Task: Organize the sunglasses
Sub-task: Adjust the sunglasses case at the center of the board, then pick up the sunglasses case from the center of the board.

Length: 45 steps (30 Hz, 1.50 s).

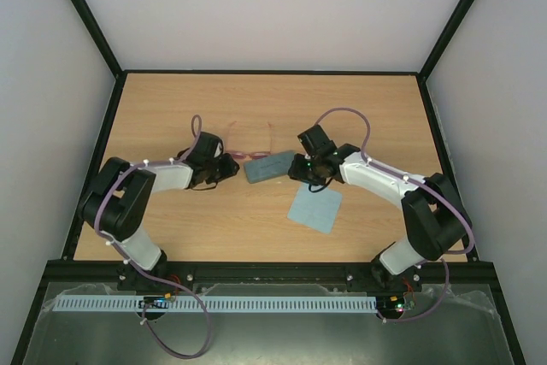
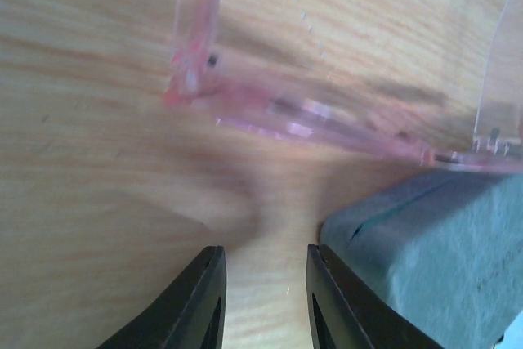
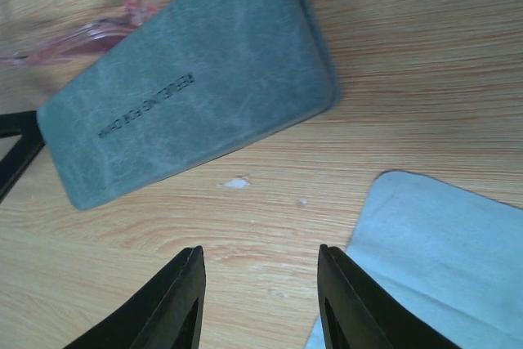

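Left gripper, low over the wooden table: jaws parted by a narrow gap, empty. Just ahead of those jaws, the sunglasses, unfolded, pink frame front lying crosswise, temple arms running away from the fingertips. Ahead and to the right of the same jaws, close against the frame front, the closed grey-blue case. Right gripper: jaws wide apart, empty. Case directly ahead of them; sunglasses beyond its far left corner, partly hidden; light-blue cloth just right of the right finger.
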### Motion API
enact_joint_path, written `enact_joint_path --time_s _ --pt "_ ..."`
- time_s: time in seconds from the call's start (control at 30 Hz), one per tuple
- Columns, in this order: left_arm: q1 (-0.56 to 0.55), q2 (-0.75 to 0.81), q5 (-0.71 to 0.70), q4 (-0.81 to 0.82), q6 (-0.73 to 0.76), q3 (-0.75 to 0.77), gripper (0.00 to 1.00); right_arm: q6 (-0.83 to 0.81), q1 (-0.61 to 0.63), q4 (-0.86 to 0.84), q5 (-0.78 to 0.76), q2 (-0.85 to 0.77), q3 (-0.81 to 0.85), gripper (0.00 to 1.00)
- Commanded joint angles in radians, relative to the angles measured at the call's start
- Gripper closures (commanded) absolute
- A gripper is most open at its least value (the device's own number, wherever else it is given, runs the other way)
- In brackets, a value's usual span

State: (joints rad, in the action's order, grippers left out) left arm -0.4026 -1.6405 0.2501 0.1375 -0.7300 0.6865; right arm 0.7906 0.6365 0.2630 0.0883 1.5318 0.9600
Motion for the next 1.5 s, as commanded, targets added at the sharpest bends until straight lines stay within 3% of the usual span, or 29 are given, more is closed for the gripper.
enact_joint_path --time_s 0.0,0.47,0.8,1.1,1.47 --pt "-0.013 -0.071 -0.023 0.018 0.014 0.045 0.71 0.008 -0.034 -0.002 0.018 -0.014 -0.019 0.62" --pt "-0.294 -0.042 -0.08 0.051 -0.109 -0.029 0.7 -0.029 -0.135 -0.005 0.033 -0.005 -0.02 0.64" --pt "-0.427 -0.068 -0.088 0.075 -0.152 -0.004 0.69 -0.098 -0.133 0.082 0.005 0.026 0.035 0.41" --pt "-0.416 0.083 -0.166 -0.024 -0.124 -0.038 0.64 -0.126 -0.03 0.217 -0.109 0.109 0.201 0.27" --pt "-0.272 0.219 -0.121 -0.113 -0.063 -0.11 0.5 -0.059 0.036 0.347 -0.195 0.317 0.392 0.1"
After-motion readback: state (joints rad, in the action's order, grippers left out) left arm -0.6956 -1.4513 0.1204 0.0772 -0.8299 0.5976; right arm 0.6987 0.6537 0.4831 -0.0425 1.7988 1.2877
